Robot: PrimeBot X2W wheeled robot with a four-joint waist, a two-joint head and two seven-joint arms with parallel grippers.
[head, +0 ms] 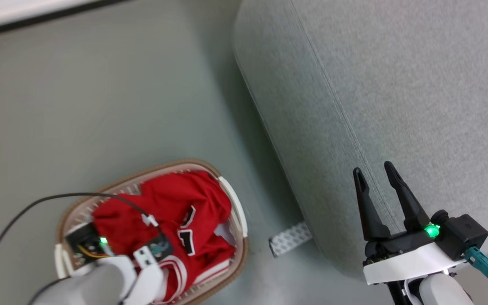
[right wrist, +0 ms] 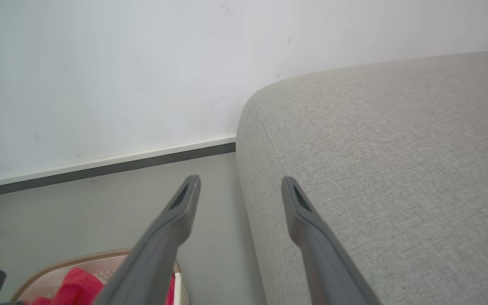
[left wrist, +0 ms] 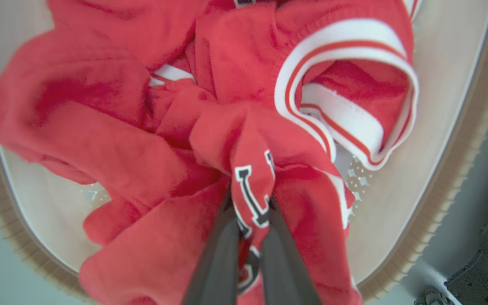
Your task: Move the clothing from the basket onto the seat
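Observation:
The red clothing [head: 184, 199] lies crumpled in the oval basket [head: 112, 183] on the floor at the lower left. In the left wrist view my left gripper [left wrist: 249, 200] is shut on a raised fold of the clothing [left wrist: 134, 140] that carries a black-and-white number patch. White-striped trim curls beside it, and the basket's cream wall [left wrist: 439, 140] rings the pile. My right gripper [head: 373, 168] stands open with nothing in it, over the near edge of the grey seat [head: 396, 84]. The right wrist view has the right gripper [right wrist: 239, 182] spread beside the seat [right wrist: 396, 169], with the basket [right wrist: 79, 256] low at its left.
A black cable [head: 36, 201] arcs over the basket to my left wrist. A white patterned strip [head: 290, 239] lies on the grey floor between basket and seat. A wall with a dark baseboard [right wrist: 100, 169] runs behind.

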